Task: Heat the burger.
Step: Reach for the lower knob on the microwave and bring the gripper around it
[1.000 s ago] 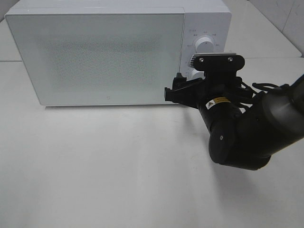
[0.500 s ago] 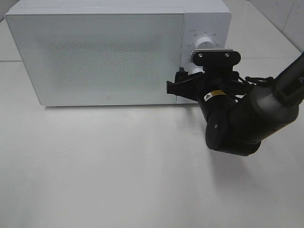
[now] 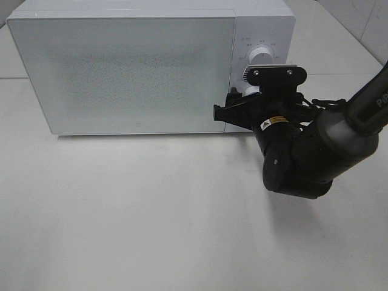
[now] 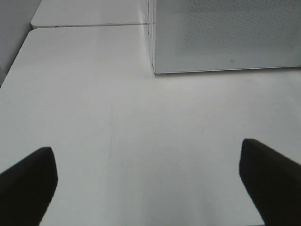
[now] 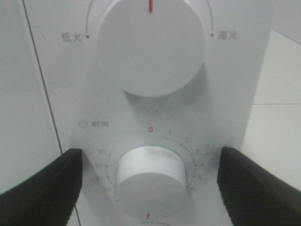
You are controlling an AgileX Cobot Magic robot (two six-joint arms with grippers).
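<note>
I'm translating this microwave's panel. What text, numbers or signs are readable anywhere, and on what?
"低火": one end of the upper knob's arc.
"高火": the other end.
"时间" with clock sign: by the timer knob.
"0", "1", "2", "30", "35": timer scale; others blurred.
"PR", cut off: right arm.
Its yellow label: too small.

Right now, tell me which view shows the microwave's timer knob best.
The right wrist view: the timer knob sits close, its dial numbers readable. In the exterior high view the right arm covers most of it. The left wrist view shows only the microwave's door.
</note>
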